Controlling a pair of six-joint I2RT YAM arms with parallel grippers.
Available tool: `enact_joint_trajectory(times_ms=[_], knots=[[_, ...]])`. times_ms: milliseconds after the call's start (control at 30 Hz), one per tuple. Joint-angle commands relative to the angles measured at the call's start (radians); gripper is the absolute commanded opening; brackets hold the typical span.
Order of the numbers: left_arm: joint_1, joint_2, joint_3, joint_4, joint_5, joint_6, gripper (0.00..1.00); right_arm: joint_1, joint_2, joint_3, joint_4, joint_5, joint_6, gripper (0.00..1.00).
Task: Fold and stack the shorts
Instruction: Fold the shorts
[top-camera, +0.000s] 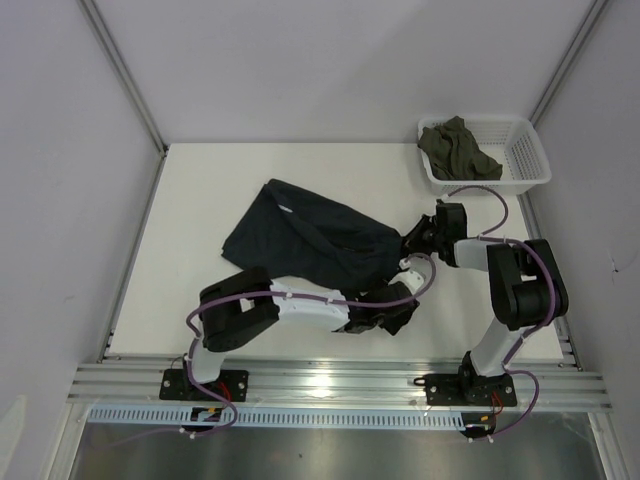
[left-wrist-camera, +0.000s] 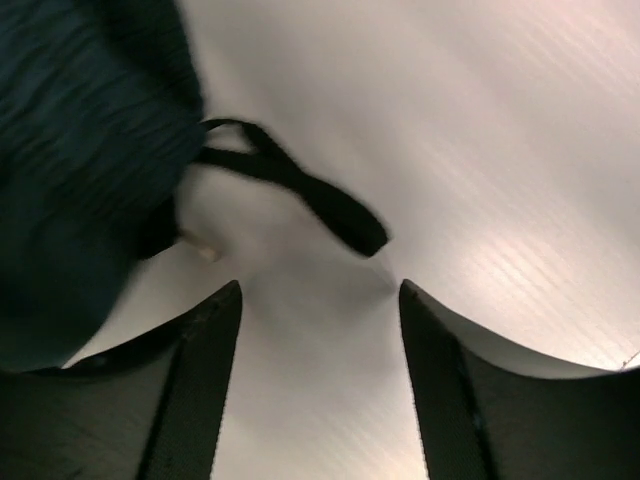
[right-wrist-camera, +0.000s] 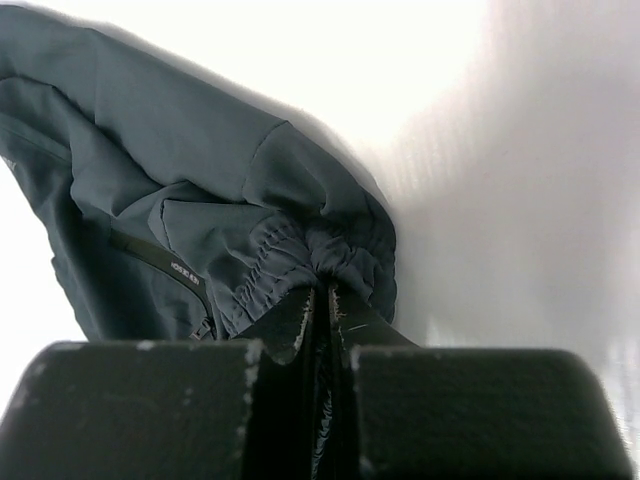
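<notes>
While the right hand pinches the waistband of the shorts on the bench, the left hand gapes wide beside their black cord; a basket holding an olive garment sits far right.

1. Top camera: high behind my bases, looking down on the whole surface from far off.
2. Left wrist: low, right over the surface, peering out past my left gripper.
3. Right wrist: pressed in close, looking along my right gripper. All three catch the shorts.
</notes>
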Motion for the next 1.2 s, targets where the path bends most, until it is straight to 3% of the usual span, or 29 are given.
enact_joint_trajectory(times_ms=[0,200,333,400,500,567,600,833,1167], knots=[[0.055,-0.120,-0.044,0.035,0.099,-0.040,0.68,-0.023,-0.021,0.043,-0.086,0.020,-0.074,0.06],[0.127,-0.336,-0.152,0.035,0.199,-0.057,0.81,-0.026,-0.105,0.046,-0.115,-0.007,-0.108,0.45],[0.196,-0.466,-0.230,0.046,0.285,-0.077,0.84,-0.032,-0.171,0.058,-0.149,-0.058,-0.124,0.59],[0.210,-0.506,-0.244,0.038,0.289,-0.074,0.86,-0.037,-0.212,0.063,-0.173,-0.078,-0.135,0.73],[0.248,-0.545,-0.258,0.024,0.293,-0.068,0.88,-0.043,-0.262,0.061,-0.194,-0.096,-0.135,0.85],[0.265,-0.533,-0.252,0.021,0.297,-0.065,0.88,-0.049,-0.289,0.052,-0.227,-0.102,-0.131,0.89],[0.273,-0.525,-0.252,0.021,0.299,-0.065,0.88,-0.052,-0.306,0.044,-0.235,-0.104,-0.128,0.99],[0.345,-0.424,-0.224,0.047,0.308,-0.080,0.87,-0.095,-0.407,-0.109,-0.172,-0.142,-0.114,0.99],[0.395,-0.309,-0.149,0.013,0.277,-0.072,0.87,-0.117,-0.334,-0.270,0.065,-0.224,-0.066,1.00]])
